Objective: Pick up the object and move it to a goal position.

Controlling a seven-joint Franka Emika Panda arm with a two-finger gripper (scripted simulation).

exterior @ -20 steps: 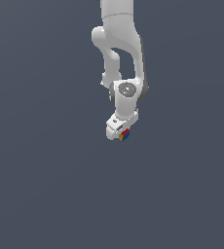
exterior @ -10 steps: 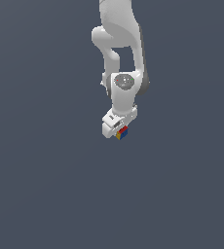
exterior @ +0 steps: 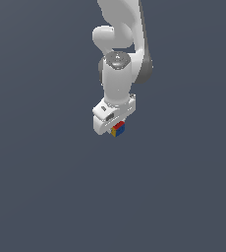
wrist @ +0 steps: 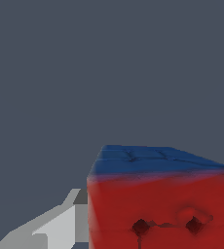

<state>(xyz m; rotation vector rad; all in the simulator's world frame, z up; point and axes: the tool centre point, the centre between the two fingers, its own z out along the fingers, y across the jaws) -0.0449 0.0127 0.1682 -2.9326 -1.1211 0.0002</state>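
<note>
I see the gripper (exterior: 114,129) clamped on the cube (exterior: 118,129), which sits at the fingertips against plain grey — no surface under it that I can make out. On the wrist view a red face (wrist: 162,214) fronts the camera, blue (wrist: 153,158) adjoining — no long axis.

The cube (exterior: 118,129) sits at the tip of the hand (exterior: 112,127), below the arm (exterior: 119,74), toward the exterior view's right of the hand.
</note>
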